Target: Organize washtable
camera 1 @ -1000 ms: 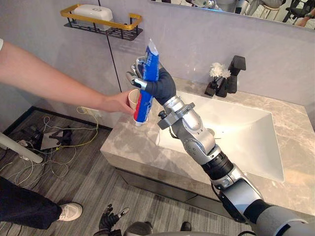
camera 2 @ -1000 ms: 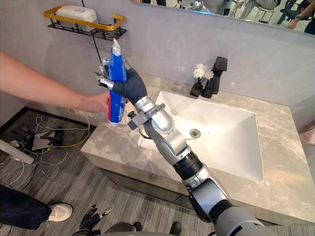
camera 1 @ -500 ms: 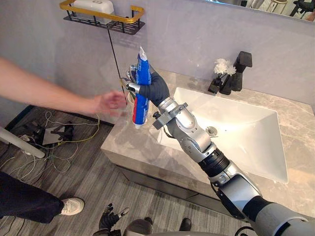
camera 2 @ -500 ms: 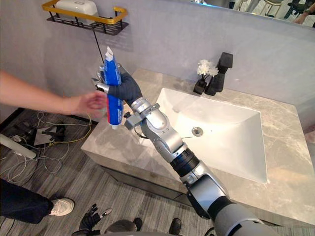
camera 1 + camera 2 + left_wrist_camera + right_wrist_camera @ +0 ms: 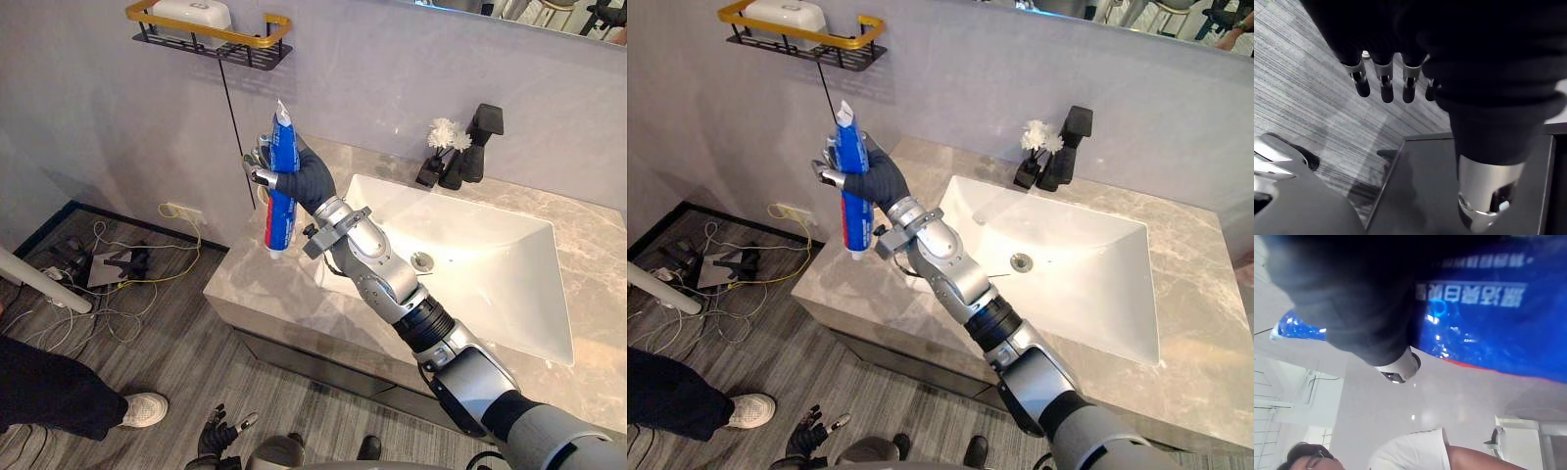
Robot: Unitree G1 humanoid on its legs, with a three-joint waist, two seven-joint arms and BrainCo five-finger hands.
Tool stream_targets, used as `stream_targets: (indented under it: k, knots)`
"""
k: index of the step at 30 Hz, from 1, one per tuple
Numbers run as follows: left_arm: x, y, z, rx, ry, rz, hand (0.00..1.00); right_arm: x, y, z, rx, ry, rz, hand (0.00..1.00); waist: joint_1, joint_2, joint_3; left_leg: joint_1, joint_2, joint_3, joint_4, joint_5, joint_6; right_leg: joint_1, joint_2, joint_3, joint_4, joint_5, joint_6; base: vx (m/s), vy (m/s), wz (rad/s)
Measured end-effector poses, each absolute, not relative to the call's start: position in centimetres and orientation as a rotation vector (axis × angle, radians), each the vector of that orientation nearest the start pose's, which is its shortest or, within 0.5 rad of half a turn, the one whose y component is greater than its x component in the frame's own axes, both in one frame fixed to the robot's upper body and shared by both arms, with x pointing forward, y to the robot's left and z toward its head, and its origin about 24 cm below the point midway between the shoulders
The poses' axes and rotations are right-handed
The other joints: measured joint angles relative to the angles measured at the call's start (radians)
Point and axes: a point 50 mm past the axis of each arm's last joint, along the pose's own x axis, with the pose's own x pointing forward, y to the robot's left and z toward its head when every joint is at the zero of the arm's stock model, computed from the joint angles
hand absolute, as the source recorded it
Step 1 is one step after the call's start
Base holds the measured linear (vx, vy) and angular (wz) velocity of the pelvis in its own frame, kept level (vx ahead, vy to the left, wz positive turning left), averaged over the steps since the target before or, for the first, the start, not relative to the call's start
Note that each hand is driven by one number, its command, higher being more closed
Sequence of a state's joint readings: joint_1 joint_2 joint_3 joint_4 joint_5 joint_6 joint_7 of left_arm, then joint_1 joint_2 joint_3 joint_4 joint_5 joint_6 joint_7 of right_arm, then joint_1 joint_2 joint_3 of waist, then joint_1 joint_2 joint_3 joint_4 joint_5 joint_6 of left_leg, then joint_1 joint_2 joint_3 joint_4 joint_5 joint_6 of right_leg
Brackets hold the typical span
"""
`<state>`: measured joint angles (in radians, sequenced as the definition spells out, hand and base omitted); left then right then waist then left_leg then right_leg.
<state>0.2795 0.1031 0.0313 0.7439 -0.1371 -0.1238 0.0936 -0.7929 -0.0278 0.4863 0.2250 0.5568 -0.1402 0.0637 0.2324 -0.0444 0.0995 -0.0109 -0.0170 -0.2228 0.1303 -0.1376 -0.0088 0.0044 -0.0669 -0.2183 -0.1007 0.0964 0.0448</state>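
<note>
Robot: Gone from the left is the person's arm that reached in beside me a second ago; my right robot hand (image 5: 302, 178) has barely shifted.

Partner: What's in it?

Robot: The tube (image 5: 284, 147). Fingers and thumb are wrapped round its middle, cap end down and crimped end up. It is raised over the left end of the bench (image 5: 257, 286), clear of the stone.

Partner: And the other one?

Robot: My left robot hand (image 5: 1385, 85) hangs low over the floor, fingers loose, holding nothing.

Partner: Where should the tube go?

Robot: I judge it belongs in a holder on the bench. A tan sliver (image 5: 261, 193) shows just behind my fingers. It may be a cup, but I cannot tell.

Partner: So how do you do it well?

Robot: Keep the tube upright, bring the cap over the opening before lowering, then go straight down. The tube is soft, so I'd hold firm without squeezing harder, and let go only once the cap rests on something. Coming in tilted could knock a light cup off the near edge. The sink (image 5: 470, 250) sits just to the right, so I'd stay left of its rim.
</note>
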Motion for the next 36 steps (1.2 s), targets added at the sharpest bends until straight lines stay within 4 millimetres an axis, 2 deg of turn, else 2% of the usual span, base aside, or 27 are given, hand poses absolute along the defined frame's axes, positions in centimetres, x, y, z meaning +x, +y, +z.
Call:
stream_targets:
  k: [5,15,21,27,36]
  knots:
    - [8.7,20.6,-13.9,-0.003,0.882,0.289,0.00,31.2,1.1,21.5,0.263,-0.505,0.779,1.00,0.000,0.004,0.005,0.005,0.000,0.000,0.000,0.000,0.000,0.005,0.000,0.000,0.000,0.000,0.000,0.00,0.000,0.00]
    - [8.4,20.7,-14.0,0.000,0.891,0.291,0.00,32.9,-2.0,25.9,0.229,-0.644,0.632,1.00,0.000,0.006,0.012,0.006,0.000,-0.002,0.000,0.000,0.000,0.007,0.000,-0.002,0.000,0.000,0.000,0.00,0.000,0.00]
    - [7.8,20.9,-14.3,0.005,0.919,0.295,0.00,33.8,-2.8,26.1,0.182,-0.637,0.576,1.00,0.000,0.007,0.016,0.006,0.000,-0.002,0.000,0.000,0.000,0.007,0.000,-0.002,0.000,0.000,0.000,0.00,0.000,0.00]
    - [7.4,21.0,-14.4,0.008,0.933,0.296,0.00,34.3,-3.3,27.6,0.175,-0.673,0.530,1.00,0.002,0.007,0.035,0.005,0.000,-0.003,0.001,0.000,0.000,0.007,0.001,-0.003,0.000,0.000,0.000,0.00,0.000,0.00]
    - [6.9,21.1,-14.7,0.014,0.960,0.294,0.00,35.8,-3.4,26.9,0.150,-0.607,0.480,1.00,0.005,0.007,0.035,-0.007,0.000,-0.010,0.005,0.000,0.000,0.000,0.001,-0.010,0.000,0.000,0.000,0.00,0.000,0.02]
